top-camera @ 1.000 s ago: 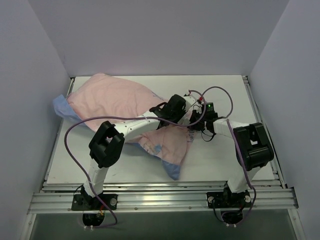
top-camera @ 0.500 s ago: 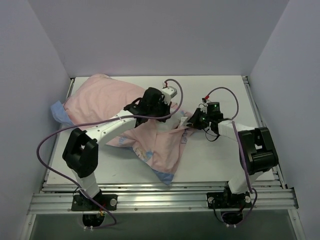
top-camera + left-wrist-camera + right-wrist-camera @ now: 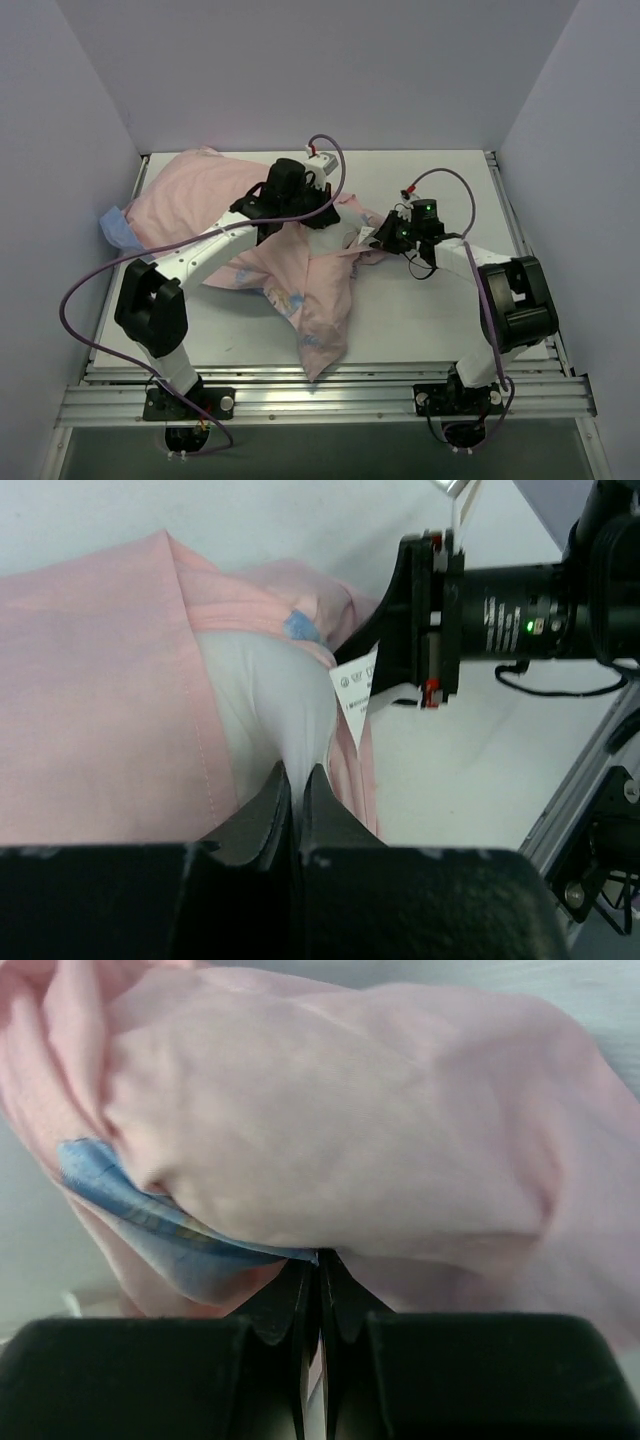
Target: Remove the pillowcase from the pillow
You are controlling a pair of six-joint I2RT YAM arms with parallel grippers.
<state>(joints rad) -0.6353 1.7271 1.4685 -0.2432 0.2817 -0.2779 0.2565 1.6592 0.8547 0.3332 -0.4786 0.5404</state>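
Pink cloth, i.e. the inside-out pillowcase (image 3: 310, 290), covers the left-centre of the table (image 3: 400, 320). 1 end lies at the left table edge by the wall (image 3: 60, 200). Its limp tail runs down nearly to the front rail (image 3: 330, 395). Bare tabletop shows right of the R arm and at back-right, out to the side rail.

Vs 1 s ago: the L wrist has gone from beside the R gripper (image 3: 320, 1260) toward back-left, w/ its elbow swung out left. The R gripper has risen a bit. The tail has slid left and toward the front rail, and is narrower.

L gripper (image 3: 297, 777): 2 fingers pressed together on a pinch of the white pillow (image 3: 265, 695). The pillow bulges out just past the tips, w/ pink case wrapped round its left and top.

R gripper: fingers together, clamped on the pillowcase's pink/blue hem, cloth bulging right over the tips. From the L wrist cam it sits just beside the white care label (image 3: 352, 692), opposite the L fingers.
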